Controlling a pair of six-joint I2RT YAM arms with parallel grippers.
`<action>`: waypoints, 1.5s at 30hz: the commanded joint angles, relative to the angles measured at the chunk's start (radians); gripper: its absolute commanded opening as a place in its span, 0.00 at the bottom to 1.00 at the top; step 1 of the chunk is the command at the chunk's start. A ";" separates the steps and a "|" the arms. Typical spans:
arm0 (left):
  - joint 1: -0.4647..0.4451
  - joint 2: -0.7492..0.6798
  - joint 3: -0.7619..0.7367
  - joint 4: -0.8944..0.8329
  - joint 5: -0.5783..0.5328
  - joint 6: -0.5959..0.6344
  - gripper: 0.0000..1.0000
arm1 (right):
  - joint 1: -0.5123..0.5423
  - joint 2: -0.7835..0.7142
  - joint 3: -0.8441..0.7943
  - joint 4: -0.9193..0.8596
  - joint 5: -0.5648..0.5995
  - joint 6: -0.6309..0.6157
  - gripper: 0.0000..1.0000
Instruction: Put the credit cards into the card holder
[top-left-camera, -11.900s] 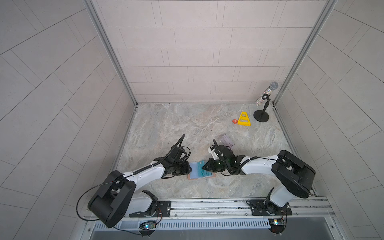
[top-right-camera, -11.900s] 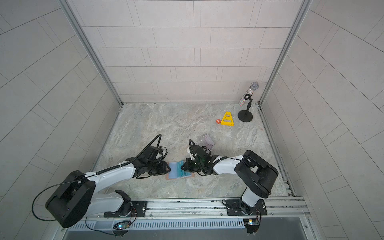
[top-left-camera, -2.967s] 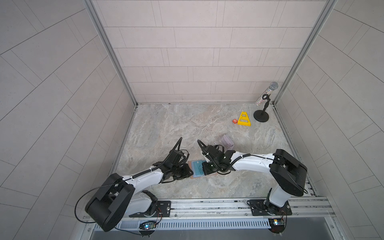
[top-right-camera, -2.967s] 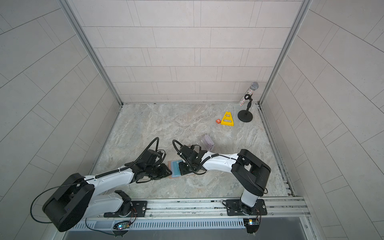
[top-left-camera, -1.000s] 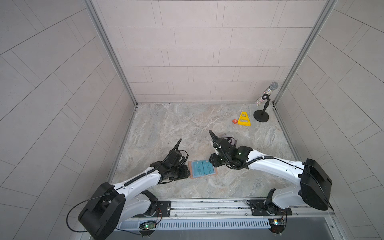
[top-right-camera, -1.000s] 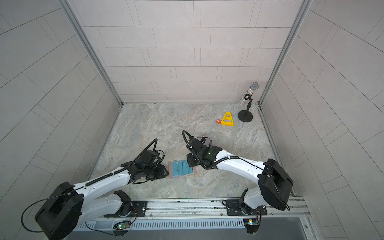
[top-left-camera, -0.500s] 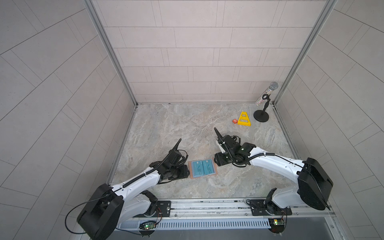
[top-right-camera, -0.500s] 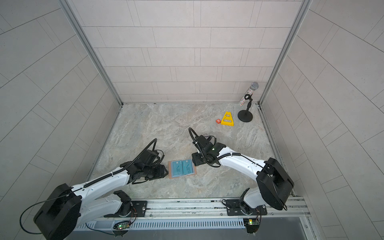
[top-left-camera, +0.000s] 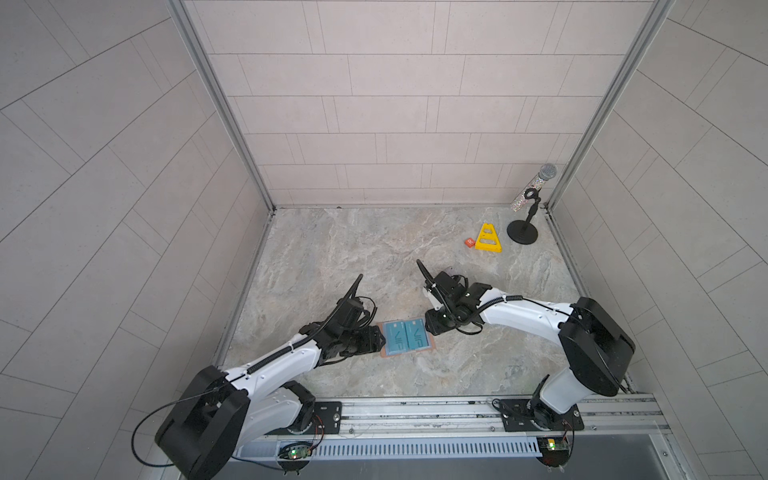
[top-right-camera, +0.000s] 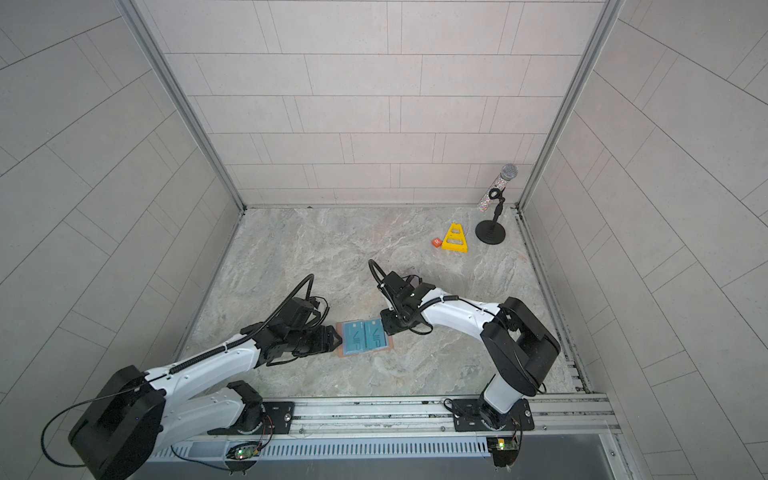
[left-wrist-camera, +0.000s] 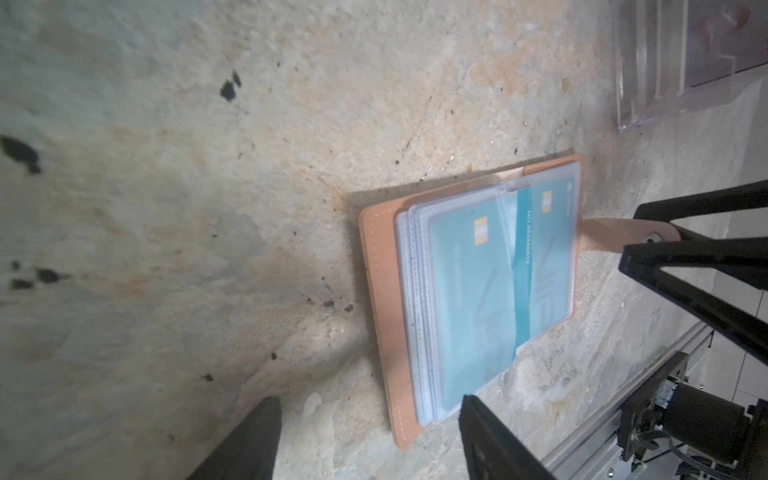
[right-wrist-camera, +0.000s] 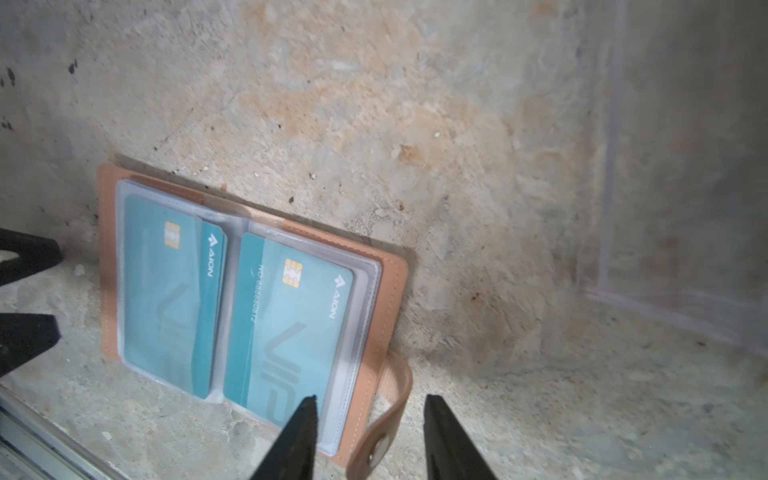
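Note:
The card holder (top-left-camera: 405, 338) (top-right-camera: 365, 337) lies open and flat on the marbled table, tan-pink cover down. Each clear sleeve facing up holds a teal VIP credit card (right-wrist-camera: 166, 291) (right-wrist-camera: 291, 328); the same cards show in the left wrist view (left-wrist-camera: 469, 299) (left-wrist-camera: 544, 266). My left gripper (top-left-camera: 379, 338) (left-wrist-camera: 368, 415) stands open at the holder's left edge, holding nothing. My right gripper (top-left-camera: 432, 328) (right-wrist-camera: 371, 401) is open at the right edge. Its fingers straddle the curled snap tab (right-wrist-camera: 392, 415) without clamping it.
A clear acrylic stand (left-wrist-camera: 685, 54) (right-wrist-camera: 673, 208) sits just behind the right gripper. A yellow triangle (top-left-camera: 488, 239), a small orange cube (top-left-camera: 469, 242) and a microphone on a round base (top-left-camera: 524, 226) stand at the back right. A metal rail (top-left-camera: 415, 409) runs along the front.
My left jaws have spread wider at the holder's left edge. The right gripper has shifted slightly forward to the snap tab side. The holder has not moved.

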 joint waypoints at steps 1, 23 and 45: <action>-0.001 0.011 -0.041 0.015 0.016 0.001 0.79 | -0.002 -0.002 0.017 -0.012 0.005 -0.004 0.35; -0.002 0.084 -0.041 0.230 0.172 -0.079 0.69 | -0.038 -0.010 -0.026 0.013 -0.019 0.014 0.16; -0.001 0.041 -0.061 0.328 0.189 -0.139 0.32 | -0.041 -0.012 -0.034 0.017 -0.031 0.017 0.14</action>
